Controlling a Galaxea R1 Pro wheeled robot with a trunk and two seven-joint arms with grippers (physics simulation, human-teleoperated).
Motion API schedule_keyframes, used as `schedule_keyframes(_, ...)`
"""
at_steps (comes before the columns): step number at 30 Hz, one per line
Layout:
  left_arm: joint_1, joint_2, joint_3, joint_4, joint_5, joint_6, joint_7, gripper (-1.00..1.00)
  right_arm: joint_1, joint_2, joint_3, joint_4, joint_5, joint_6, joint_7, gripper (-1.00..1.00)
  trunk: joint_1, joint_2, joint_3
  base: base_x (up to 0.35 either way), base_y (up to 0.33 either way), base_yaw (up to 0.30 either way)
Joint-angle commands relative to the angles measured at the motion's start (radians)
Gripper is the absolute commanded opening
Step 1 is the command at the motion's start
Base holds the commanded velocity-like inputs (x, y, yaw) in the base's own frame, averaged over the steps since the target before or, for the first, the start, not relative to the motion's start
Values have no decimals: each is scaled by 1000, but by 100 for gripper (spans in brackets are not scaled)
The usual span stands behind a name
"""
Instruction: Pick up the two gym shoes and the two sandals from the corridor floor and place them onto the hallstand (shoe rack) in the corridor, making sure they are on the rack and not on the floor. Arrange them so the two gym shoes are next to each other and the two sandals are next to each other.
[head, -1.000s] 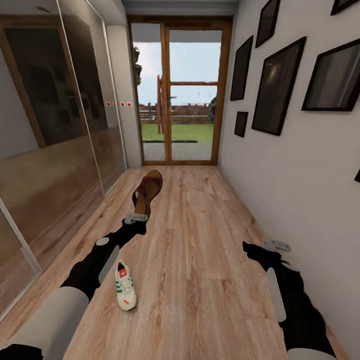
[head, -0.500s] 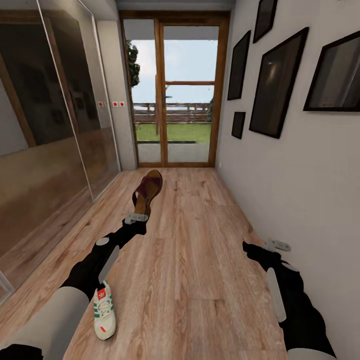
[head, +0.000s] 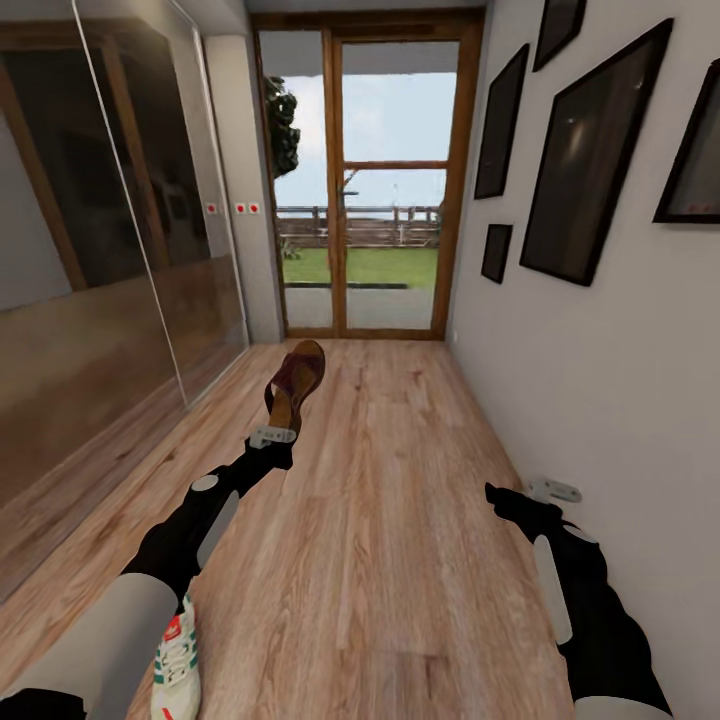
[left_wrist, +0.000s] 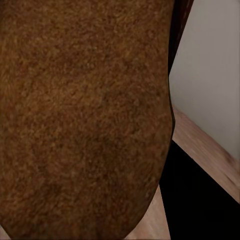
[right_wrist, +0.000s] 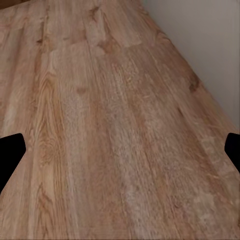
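My left gripper (head: 275, 432) is shut on the heel end of a brown sandal (head: 296, 382), held up above the corridor floor (head: 400, 520) with its toe pointing away. In the left wrist view the sandal's brown sole (left_wrist: 80, 115) is right against the camera. One white gym shoe with green stripes (head: 177, 655) lies on the floor at the lower left, partly behind my left arm. My right gripper (head: 552, 490) hangs low near the right wall, open, with bare planks (right_wrist: 120, 130) between its fingertips (right_wrist: 11, 152). The hallstand, the other sandal and the other gym shoe are out of view.
A glazed wooden door (head: 365, 200) closes the corridor's far end. Mirrored sliding panels (head: 100, 260) line the left side. A white wall with dark framed pictures (head: 590, 160) runs along the right, close to my right arm.
The camera has moved with the base, so the whole picture shifted and the gym shoe slid toward the lower left corner. Both arms and the held sandal keep their places.
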Motion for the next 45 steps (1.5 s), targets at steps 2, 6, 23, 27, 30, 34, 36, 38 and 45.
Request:
schedule_keyframes(2, -1, 1, -2, -1, 11, 7, 0, -100, 0, 0, -1, -1, -9, 4, -6, 100, 0, 0, -1, 339, -203, 73)
schedule_keyframes(6, -1, 1, -2, -1, 11, 7, 0, -100, 0, 0, -1, -1, -9, 4, -6, 100, 0, 0, -1, 339, -203, 29)
schedule_keyframes(23, -1, 1, -2, -1, 11, 7, 0, -100, 0, 0, -1, -1, -9, 4, -6, 100, 0, 0, -1, 339, -197, 47)
schedule_keyframes(27, -1, 1, -2, -1, 11, 7, 0, -100, 0, 0, 0, -1, -9, 4, -6, 100, 0, 0, -1, 341, -143, 271)
schedule_keyframes(30, -1, 1, -2, -1, 11, 7, 0, -100, 0, 1, 0, 0, -9, 4, -6, 100, 0, 0, -1, 346, -85, 288)
schedule_keyframes(34, -1, 1, -2, -1, 11, 7, 0, -100, 0, 1, 1, -1, -9, 4, -6, 100, 0, 0, -1, 348, -23, 290)
schedule_keyframes(36, -1, 1, -2, -1, 11, 7, 0, -100, 0, 1, 0, -1, -9, 4, -6, 100, 0, 0, -1, 349, -4, 291)
schedule_keyframes(38, -1, 1, -2, -1, 11, 7, 0, -100, 0, 1, 0, -1, -9, 4, -6, 100, 0, 0, -1, 348, -2, 291)
schedule_keyframes(45, -1, 1, -2, -1, 11, 6, 0, -100, 0, 1, 0, -1, -9, 4, -6, 100, 0, 0, -1, 348, 0, 280)
